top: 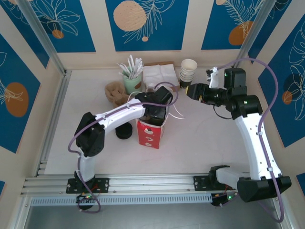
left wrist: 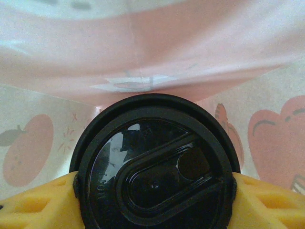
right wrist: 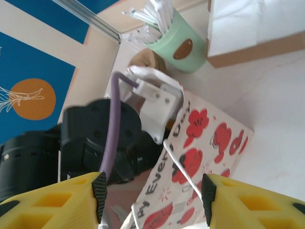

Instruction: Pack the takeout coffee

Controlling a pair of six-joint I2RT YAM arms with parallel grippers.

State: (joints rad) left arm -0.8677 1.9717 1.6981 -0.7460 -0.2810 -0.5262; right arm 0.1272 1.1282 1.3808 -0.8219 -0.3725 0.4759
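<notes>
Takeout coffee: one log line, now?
left gripper shut on black-lidded coffee cup | inside red-printed paper bag | right gripper open

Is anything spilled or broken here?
Nothing stands out. The takeout coffee has its lid on, gripped by the left end effector inside the upright paper bag, and the table shows no spill.

Top external looked steeply down from above and behind the arm bases: bases at 6 o'clock, back wall at 12, whole table [top: 214, 138] in frame, far off. Left wrist cam sat inside the paper bag [top: 151, 131], very near, facing the takeout coffee [left wrist: 155, 167] lid, with left gripper [left wrist: 155, 193] fingers at 7 and 5. Right wrist cam, mid-range, faced the bag's outside, with right gripper [right wrist: 153, 195] fingers at 7 and 5. All three views shared the bag; the green cup [right wrist: 178, 40] was shared with the top view.
</notes>
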